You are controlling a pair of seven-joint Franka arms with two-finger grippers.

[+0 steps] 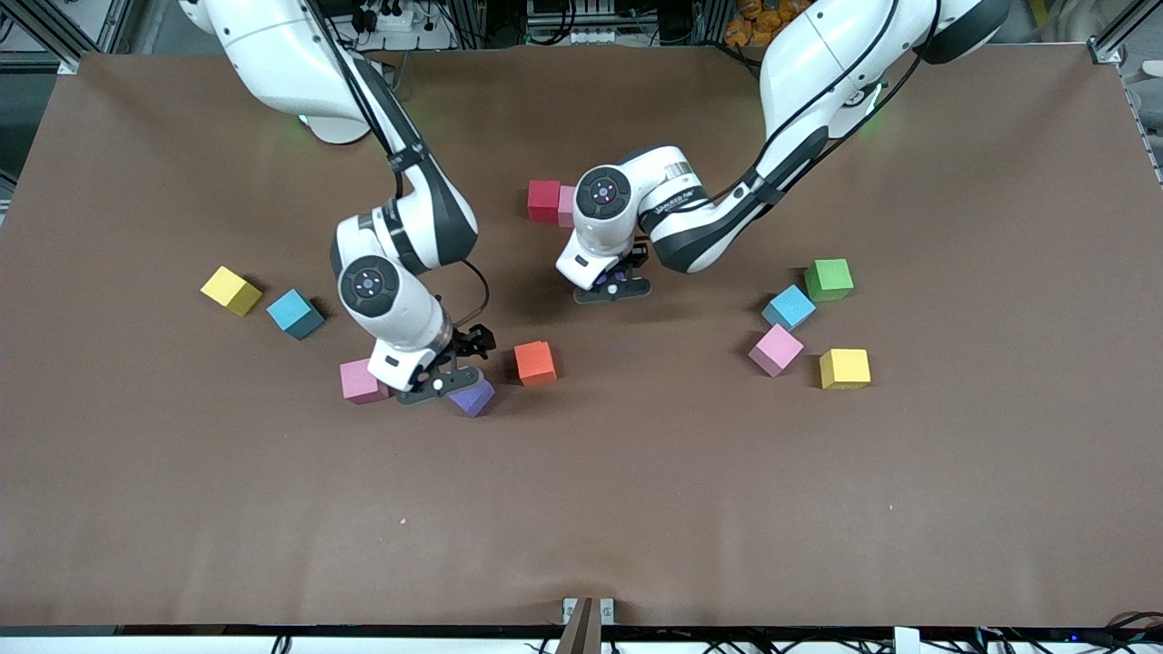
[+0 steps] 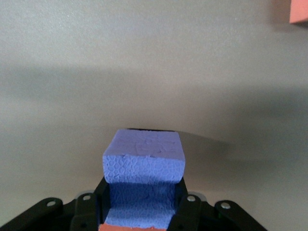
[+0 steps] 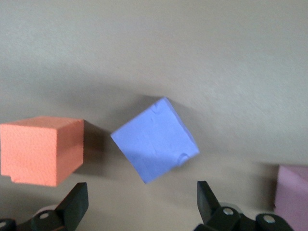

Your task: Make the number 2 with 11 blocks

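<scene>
Front view shows a brown matte desk (image 1: 581,509) filling nearly the whole scene, with metal framing and cables along the edge where the arm bases stand.

The left claw (image 2: 143,202) hangs low over mid-desk, its fingers shut tight on a purple block (image 2: 144,163); the arm's wrist hides that block from the front camera. Just beside this wrist a red block (image 1: 543,200) touches a pink block (image 1: 567,206), which is half hidden.

The right claw (image 3: 142,204) is spread wide, holding nothing, over a second purple block (image 1: 474,397) lying turned on the desk. An orange block (image 1: 535,362) and another pink block (image 1: 361,381) sit beside it.

Other cubes lie scattered toward both short edges. A sliver of orange at the left wrist view's rim is cut off.
</scene>
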